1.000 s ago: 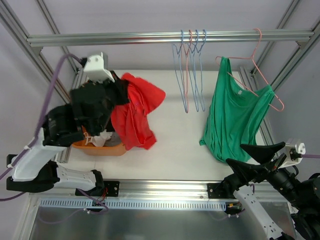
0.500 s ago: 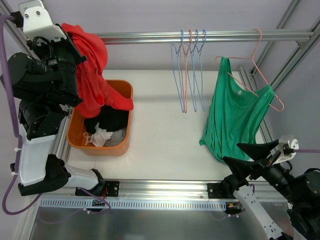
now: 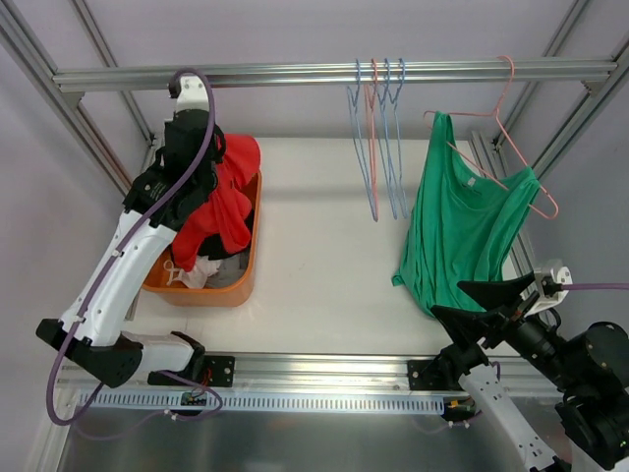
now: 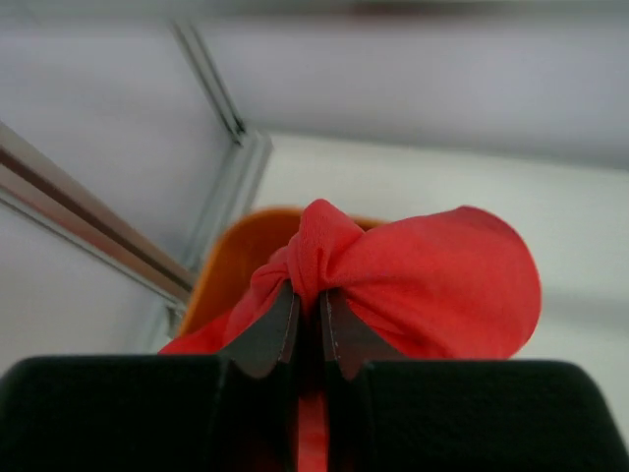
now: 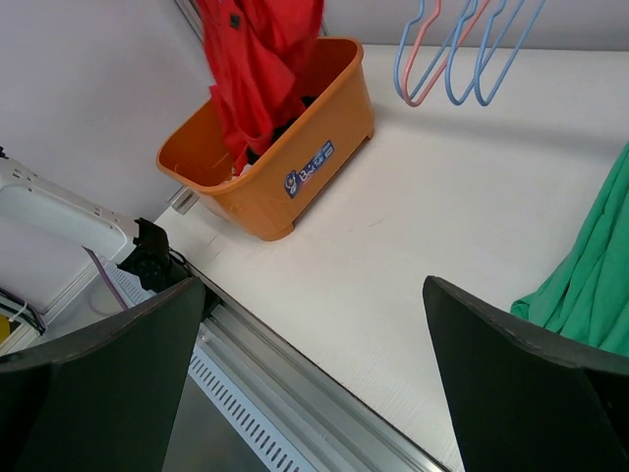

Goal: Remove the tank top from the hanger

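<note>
Tank top (image 3: 462, 226): on hanger (image 3: 511, 118), rail's (image 3: 295, 74) right end.
Left gripper (image 4: 308, 300): clamped on red cloth (image 4: 432, 285), over bin (image 3: 254, 246).
Right gripper (image 5: 314, 295): wide, empty, below tank top.
Progress: removal not begun.

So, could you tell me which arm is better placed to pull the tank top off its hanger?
Right, probably: the right pincer is open, close to the green tank top on the pink hanger. The left pincer is shut on a red garment over the orange bin.

The tank top (image 3: 462, 236) is matt cloth, the rail (image 3: 295, 74) brushed metal, the bin (image 5: 285, 187) glossy plastic.
</note>
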